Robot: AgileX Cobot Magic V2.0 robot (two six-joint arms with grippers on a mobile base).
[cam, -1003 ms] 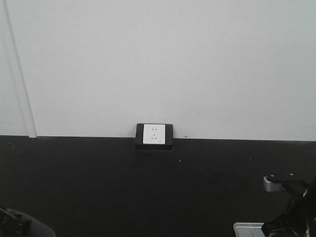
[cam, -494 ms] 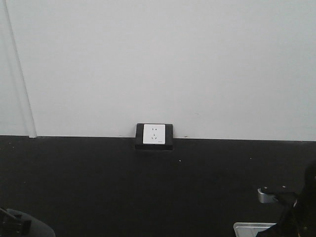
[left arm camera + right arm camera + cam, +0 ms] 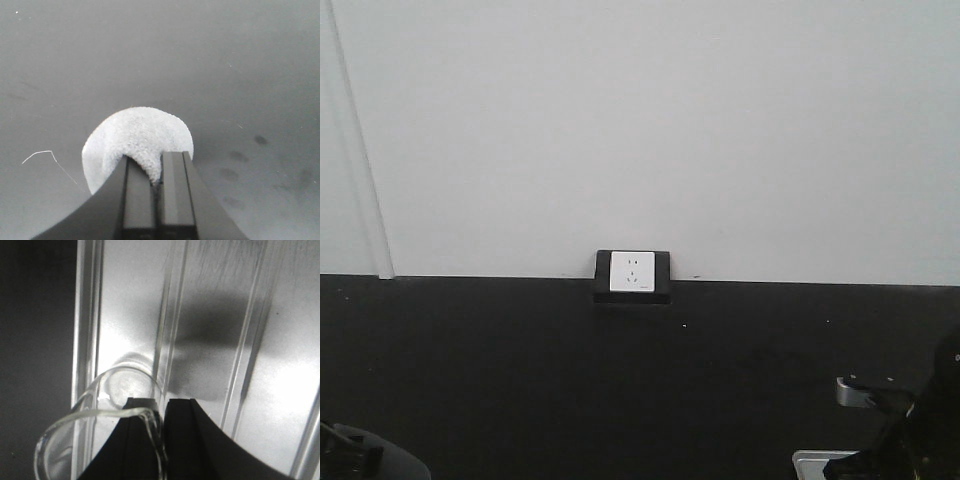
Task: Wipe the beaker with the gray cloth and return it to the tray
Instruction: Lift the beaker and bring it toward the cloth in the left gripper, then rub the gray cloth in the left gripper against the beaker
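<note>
Dark surface (image 3: 225, 60) below; my right pincer (image 3: 163, 407) is closed on the beaker (image 3: 127, 385) by its rim, over the tray (image 3: 210, 340) near one long edge. Light, slick, fragile glass: gentle squeeze only. Left pincer (image 3: 156, 165) clamps the gray cloth (image 3: 140, 132).

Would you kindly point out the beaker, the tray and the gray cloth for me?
beaker (image 3: 125, 386), right wrist view, its round base.
tray (image 3: 290, 380), right wrist view, bare floor.
gray cloth (image 3: 140, 132), left wrist view, bulging middle.
</note>
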